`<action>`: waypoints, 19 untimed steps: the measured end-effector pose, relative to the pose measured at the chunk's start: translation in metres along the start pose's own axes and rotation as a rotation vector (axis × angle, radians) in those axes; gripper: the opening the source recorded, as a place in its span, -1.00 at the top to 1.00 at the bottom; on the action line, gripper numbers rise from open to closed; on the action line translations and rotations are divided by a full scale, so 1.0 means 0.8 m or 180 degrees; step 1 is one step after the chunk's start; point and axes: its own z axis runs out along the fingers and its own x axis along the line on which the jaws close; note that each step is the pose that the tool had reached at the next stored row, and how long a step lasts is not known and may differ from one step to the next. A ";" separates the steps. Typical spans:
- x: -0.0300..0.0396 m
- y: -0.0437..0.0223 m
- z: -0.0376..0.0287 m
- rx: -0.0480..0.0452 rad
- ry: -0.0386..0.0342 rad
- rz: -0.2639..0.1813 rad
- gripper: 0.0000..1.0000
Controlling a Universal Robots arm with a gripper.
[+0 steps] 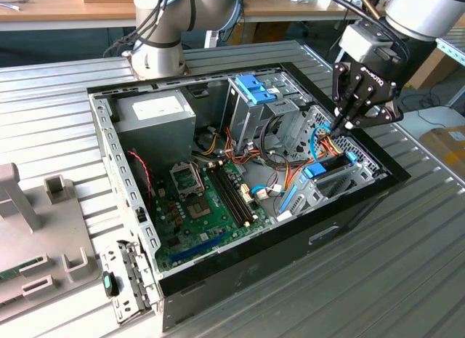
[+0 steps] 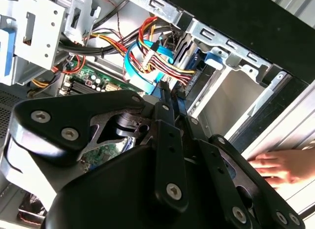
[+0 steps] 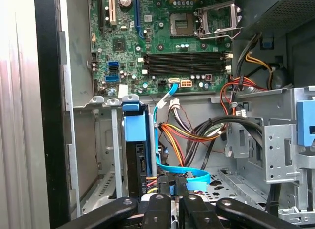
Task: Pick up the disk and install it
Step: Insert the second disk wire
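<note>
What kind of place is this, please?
Probably a robotics lab or workshop: an open computer case lies on a ribbed metal table, a robot arm is mounted there, and wooden workbenches stand behind.

Open computer case (image 1: 109, 145) on my ribbed metal table (image 1: 407, 280). Inside: green motherboard (image 1: 200, 207) on the case floor; grey power supply (image 1: 156, 113) in the far corner; silver drive cage (image 1: 251, 109) with blue latch (image 1: 254, 89); bundled red, yellow and orange cables (image 3: 197, 133); light-blue ribbon cable (image 3: 189, 174).
</note>
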 end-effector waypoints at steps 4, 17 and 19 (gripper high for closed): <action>0.0092 0.0004 0.0011 0.0072 -0.0020 -0.0025 0.67; 0.0321 0.0154 0.0036 0.0273 -0.0232 -0.0059 0.67; 0.0382 0.0181 0.0040 0.0314 -0.0237 -0.0066 0.67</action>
